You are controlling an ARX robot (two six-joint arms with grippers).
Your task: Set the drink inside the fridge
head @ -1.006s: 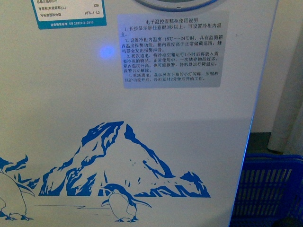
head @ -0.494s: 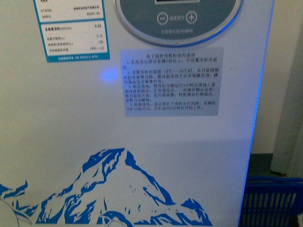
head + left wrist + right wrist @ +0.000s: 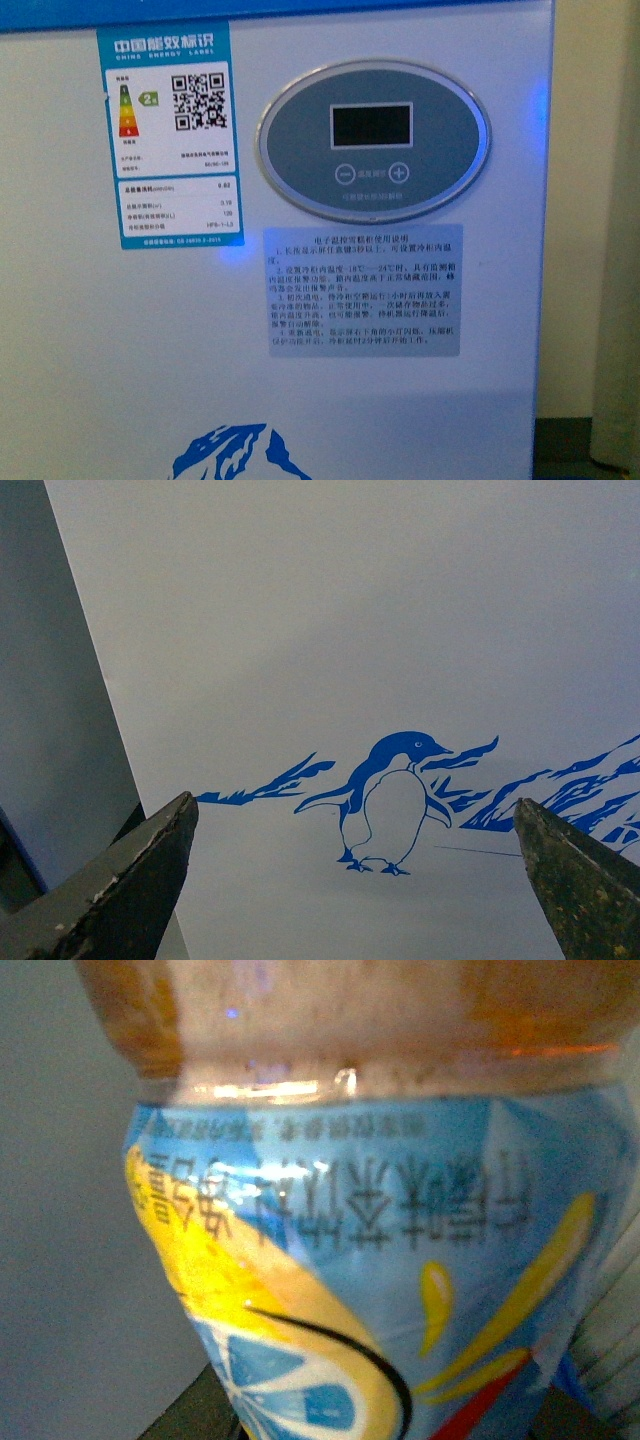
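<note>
My right end effector point(image 3: 380, 1422) grips the orange drink bottle point(image 3: 380, 1260); left end effector point(image 3: 352, 803) open, facing penguin decal point(image 3: 392, 805) on the chest freezer point(image 3: 300, 630).

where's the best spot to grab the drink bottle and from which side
Grip the drink across its labelled middle, coming in from the side: the body there is round and even. The right claw seems to clasp it just there.
</note>
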